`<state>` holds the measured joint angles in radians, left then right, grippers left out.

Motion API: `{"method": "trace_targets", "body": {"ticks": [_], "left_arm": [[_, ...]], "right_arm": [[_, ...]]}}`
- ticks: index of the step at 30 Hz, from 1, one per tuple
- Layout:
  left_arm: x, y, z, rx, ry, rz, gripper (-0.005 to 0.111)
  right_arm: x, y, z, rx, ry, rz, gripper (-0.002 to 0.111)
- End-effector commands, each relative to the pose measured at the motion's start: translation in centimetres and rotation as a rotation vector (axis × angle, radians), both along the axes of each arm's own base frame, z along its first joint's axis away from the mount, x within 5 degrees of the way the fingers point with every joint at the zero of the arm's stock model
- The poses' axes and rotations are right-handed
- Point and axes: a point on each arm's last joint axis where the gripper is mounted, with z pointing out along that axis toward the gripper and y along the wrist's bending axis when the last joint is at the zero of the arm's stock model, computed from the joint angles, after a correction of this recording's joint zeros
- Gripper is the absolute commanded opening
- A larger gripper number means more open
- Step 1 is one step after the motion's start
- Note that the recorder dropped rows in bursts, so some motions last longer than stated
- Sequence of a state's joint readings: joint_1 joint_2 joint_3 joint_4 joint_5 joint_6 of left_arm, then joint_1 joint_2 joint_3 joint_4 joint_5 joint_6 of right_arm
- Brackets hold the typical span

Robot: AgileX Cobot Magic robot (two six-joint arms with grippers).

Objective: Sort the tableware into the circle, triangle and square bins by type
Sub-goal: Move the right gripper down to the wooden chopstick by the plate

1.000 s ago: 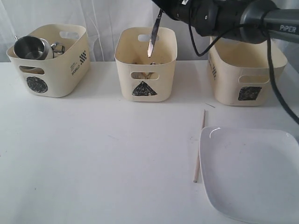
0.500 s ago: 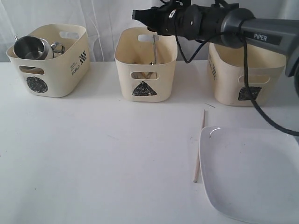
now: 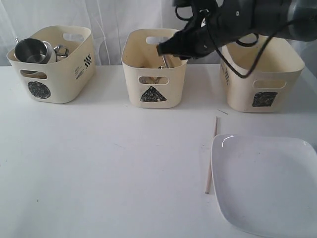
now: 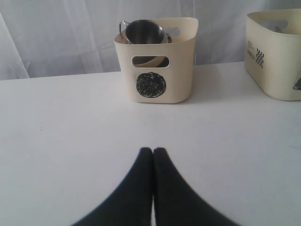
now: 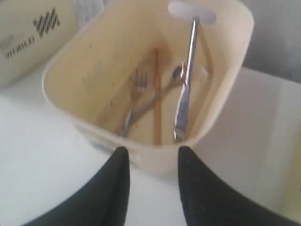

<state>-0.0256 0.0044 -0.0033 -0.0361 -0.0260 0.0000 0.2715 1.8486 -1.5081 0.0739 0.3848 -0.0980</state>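
The right jaws were spread and empty, the knife (image 5: 186, 89) lying just below them in the triangle bin (image 5: 103, 56). The left jaws were pressed together. The thin chopstick (image 3: 211, 153), well away beside the plate (image 3: 267, 183), might roll or slip when pinched.

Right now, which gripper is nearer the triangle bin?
Right. The right gripper hangs open just over the triangle bin; the left gripper sits shut, well above the table, well back from it.
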Motion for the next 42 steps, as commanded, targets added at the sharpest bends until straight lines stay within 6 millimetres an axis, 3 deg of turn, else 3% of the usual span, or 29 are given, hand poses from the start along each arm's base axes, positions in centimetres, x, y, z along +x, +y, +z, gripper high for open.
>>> {"method": "trace_targets", "body": {"ticks": [1, 4, 7, 10, 15, 19, 23, 31, 36, 42], "left_arm": [[0.0, 0.0, -0.1, -0.004, -0.003, 0.003, 0.000], [0.0, 0.0, -0.1, -0.004, -0.003, 0.003, 0.000], [0.0, 0.0, -0.1, -0.004, -0.003, 0.003, 0.000], [0.0, 0.0, -0.1, -0.004, -0.003, 0.003, 0.000], [0.0, 0.0, -0.1, -0.004, -0.003, 0.003, 0.000], [0.0, 0.0, -0.1, -0.004, -0.003, 0.003, 0.000], [0.0, 0.0, -0.1, -0.004, -0.003, 0.003, 0.000], [0.0, 0.0, -0.1, -0.004, -0.003, 0.003, 0.000], [0.0, 0.0, -0.1, -0.004, -0.003, 0.003, 0.000], [0.0, 0.0, -0.1, -0.004, -0.003, 0.003, 0.000]], "right_arm": [[-4.7, -1.2, -0.3, -0.194, 0.179, 0.074, 0.034], [-7.7, -1.7, -1.4, -0.342, 0.350, 0.166, 0.035], [-9.2, -1.5, -3.0, -0.386, 0.446, 0.205, 0.044], [-10.5, -1.0, -4.8, -0.402, 0.507, 0.231, 0.051], [-13.0, 0.6, -7.4, -0.394, 0.613, 0.256, 0.051], [-14.0, 2.0, -8.3, -0.338, 0.615, 0.275, 0.051], [-12.6, 2.5, -7.8, -0.263, 0.473, 0.213, 0.050], [-7.6, -1.1, -7.1, 0.039, 0.357, -0.202, 0.049], [-5.3, -3.0, -7.9, -0.011, 0.394, -0.332, 0.045], [-3.3, -3.0, -9.1, -0.103, 0.470, -0.362, 0.046]]}}
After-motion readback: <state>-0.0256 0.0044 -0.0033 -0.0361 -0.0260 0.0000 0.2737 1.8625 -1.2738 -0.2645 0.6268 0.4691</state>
